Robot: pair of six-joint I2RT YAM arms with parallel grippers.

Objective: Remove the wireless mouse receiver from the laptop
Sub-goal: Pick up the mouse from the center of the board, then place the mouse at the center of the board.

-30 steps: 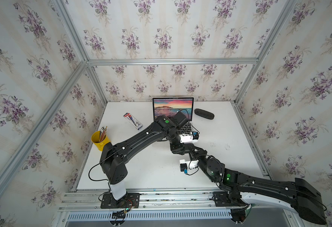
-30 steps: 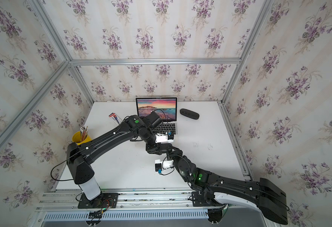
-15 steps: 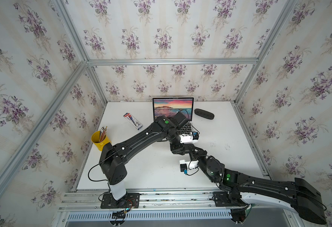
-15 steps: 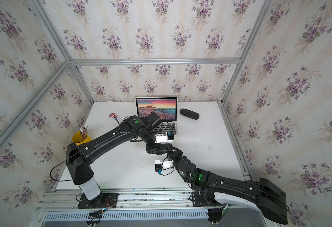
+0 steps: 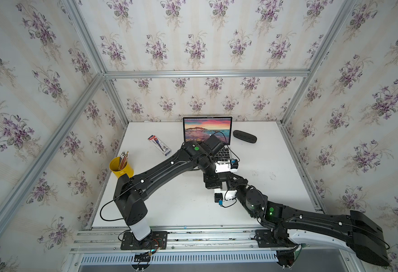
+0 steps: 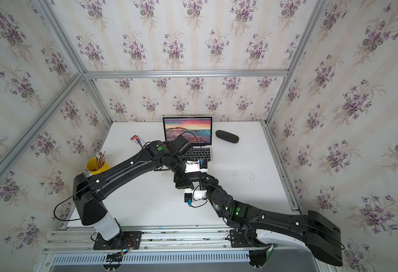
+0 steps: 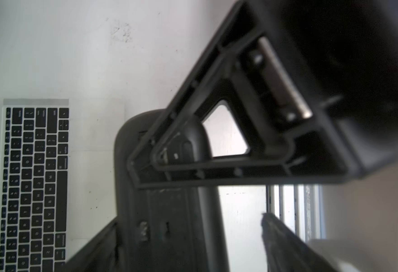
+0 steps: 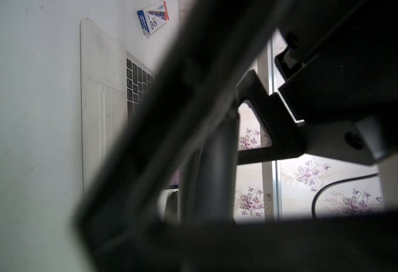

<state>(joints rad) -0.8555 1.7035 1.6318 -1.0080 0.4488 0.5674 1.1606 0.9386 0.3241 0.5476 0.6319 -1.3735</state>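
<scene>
Top views: one white counter (image 5: 275,153), one open silver laptop (image 5: 207,129) at its back, sunset on screen. Flanking it are one black oblong case (image 5: 245,136) and one blue-red box (image 5: 159,144), print unreadable. Left wrist view: my left jaws are released, straddling one black mouse (image 7: 169,212). My right jaws: can't tell. I can't make out the receiver, so its place relative to my jaws is unknown.

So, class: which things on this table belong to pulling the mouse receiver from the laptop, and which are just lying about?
Job in hand:
laptop
receiver (not visible in any view)

Lying about:
yellow pencil cup
blue-and-red box
black oblong case
</scene>
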